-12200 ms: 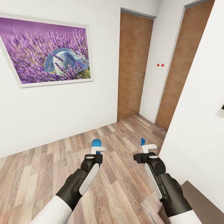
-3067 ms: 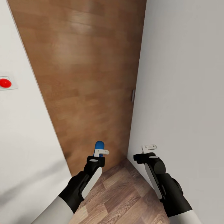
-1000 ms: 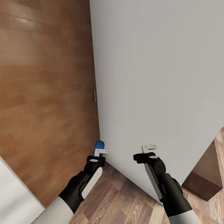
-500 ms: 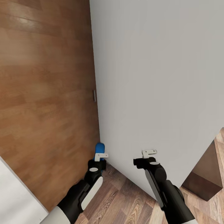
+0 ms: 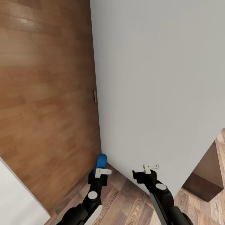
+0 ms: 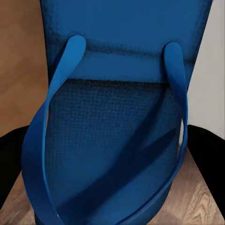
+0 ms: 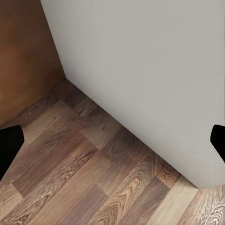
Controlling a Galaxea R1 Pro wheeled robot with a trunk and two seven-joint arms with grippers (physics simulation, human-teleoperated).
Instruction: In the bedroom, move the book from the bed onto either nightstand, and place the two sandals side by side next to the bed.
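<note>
My left gripper clamps one blue sandal, textured sole and smooth straps upright before the brown wooden door. My right gripper hangs spread and empty near the grey wall's corner. Plank floor lies open below.

One bright blue sandal is held upright in the left hand, its tip sticking up above the fingers. In the left wrist view the sandal shows its textured footbed and both strap arms, clamped between the two dark fingers.
</note>
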